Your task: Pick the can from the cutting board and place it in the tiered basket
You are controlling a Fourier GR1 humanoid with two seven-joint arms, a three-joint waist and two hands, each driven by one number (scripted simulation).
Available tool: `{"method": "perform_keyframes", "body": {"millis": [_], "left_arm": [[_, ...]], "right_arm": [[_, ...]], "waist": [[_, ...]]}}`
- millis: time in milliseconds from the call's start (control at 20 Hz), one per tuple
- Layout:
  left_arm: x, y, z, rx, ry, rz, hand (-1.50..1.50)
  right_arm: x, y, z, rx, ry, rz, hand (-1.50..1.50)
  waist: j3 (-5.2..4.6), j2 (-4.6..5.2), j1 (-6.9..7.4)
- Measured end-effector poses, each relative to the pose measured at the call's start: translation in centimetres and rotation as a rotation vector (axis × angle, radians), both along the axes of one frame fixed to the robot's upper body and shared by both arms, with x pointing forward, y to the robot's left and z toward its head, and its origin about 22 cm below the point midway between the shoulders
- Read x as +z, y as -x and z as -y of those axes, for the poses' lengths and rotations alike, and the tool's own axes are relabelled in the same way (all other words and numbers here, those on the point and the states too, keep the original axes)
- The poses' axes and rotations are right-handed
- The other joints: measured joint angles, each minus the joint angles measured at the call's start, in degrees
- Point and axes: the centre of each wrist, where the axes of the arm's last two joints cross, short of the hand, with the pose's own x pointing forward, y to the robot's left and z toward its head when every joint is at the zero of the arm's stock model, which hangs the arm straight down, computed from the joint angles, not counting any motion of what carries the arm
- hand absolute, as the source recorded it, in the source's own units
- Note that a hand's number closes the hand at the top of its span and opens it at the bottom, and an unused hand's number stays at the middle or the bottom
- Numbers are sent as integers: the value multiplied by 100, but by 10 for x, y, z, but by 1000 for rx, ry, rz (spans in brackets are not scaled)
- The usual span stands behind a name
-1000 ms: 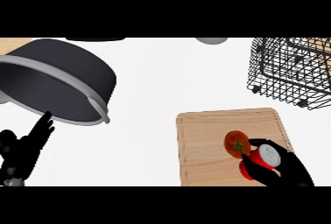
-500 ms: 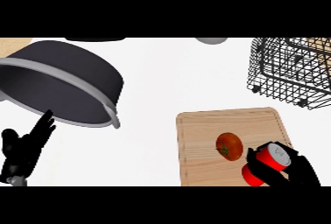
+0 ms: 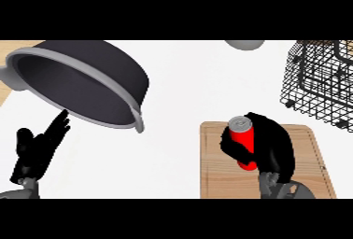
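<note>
Kitchen. Evidence: white counter top (image 3: 186,84); large dark grey cooking pot with pale rim (image 3: 82,81) at left; rectangular light wooden cutting board (image 3: 214,172) near front edge; black wire tiered basket (image 3: 321,79) at far right corner.

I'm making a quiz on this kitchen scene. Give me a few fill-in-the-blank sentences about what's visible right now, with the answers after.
1. The right hand has its fingers curled round the red ____.
2. The wooden cutting board lies below the wire ____ at the view's upper right.
3. The left hand shows at the view's lower left with fingers ____, holding nothing.
4. The large dark pot lies ____ of the cutting board.

Missing words: can; basket; straight; left
</note>
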Motion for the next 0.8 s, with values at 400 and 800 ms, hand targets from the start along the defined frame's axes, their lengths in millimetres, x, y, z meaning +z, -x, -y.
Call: {"method": "perform_keyframes", "body": {"millis": [400, 800], "left_arm": [[0, 6, -7, 35, 3, -18, 0], [1, 10, -13, 66, 14, -19, 0]], "right_arm": [[66, -36, -82, -6, 254, 275, 150], [127, -69, -102, -59, 271, 419, 150]], "waist": [[34, -64, -224], [51, -58, -391]]}}
